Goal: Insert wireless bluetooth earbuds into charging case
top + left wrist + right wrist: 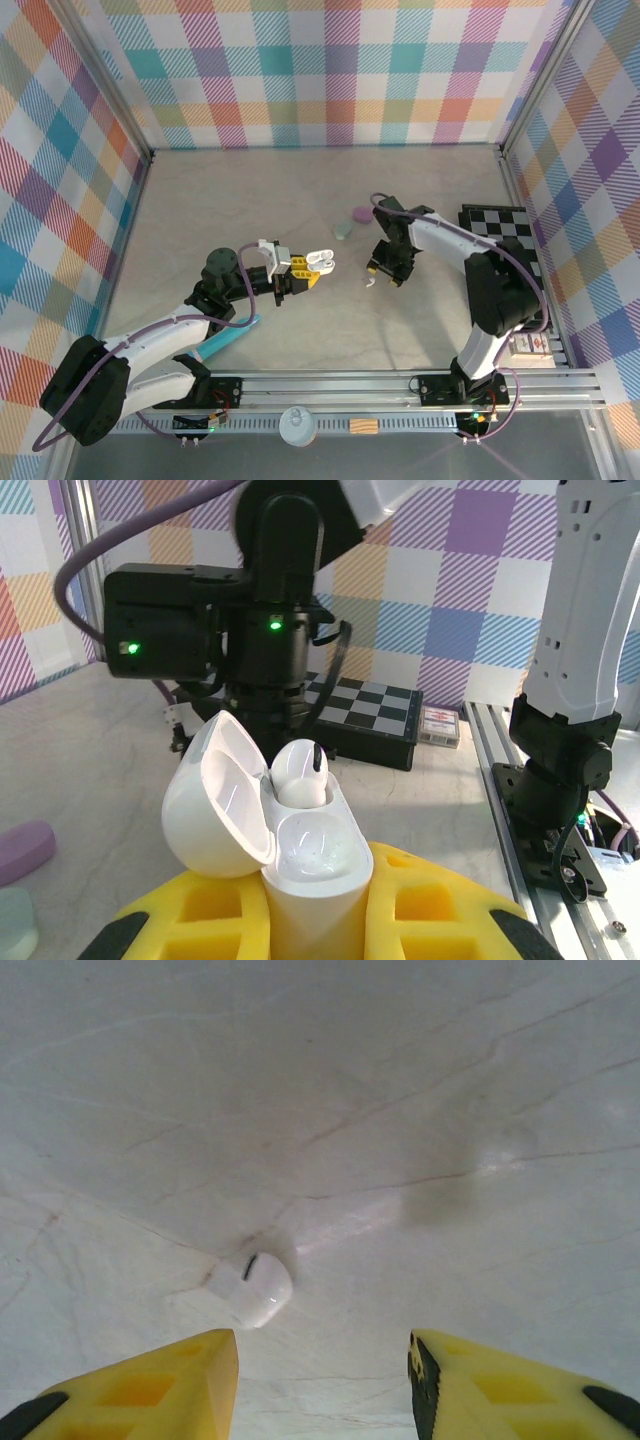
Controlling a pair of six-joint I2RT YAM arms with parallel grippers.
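Observation:
My left gripper point(305, 270) is shut on a white charging case point(310, 880), held upright with its lid point(215, 800) swung open to the left. One white earbud point(300, 770) sits in the far slot, and the near slot is hollow. A second white earbud point(255, 1290) lies loose on the table point(420, 1110). My right gripper point(322, 1360) hovers just over it, open, with the earbud ahead of its left finger point(150, 1385). From above, this earbud point(367, 282) lies just left of the right gripper point(380, 272).
A purple case point(359, 213) and a mint green case point(343, 231) lie behind the grippers. A turquoise stick point(228, 340) rests beside the left arm. A checkerboard point(500, 235) sits at the right, with a small card box point(530, 346) near the rail.

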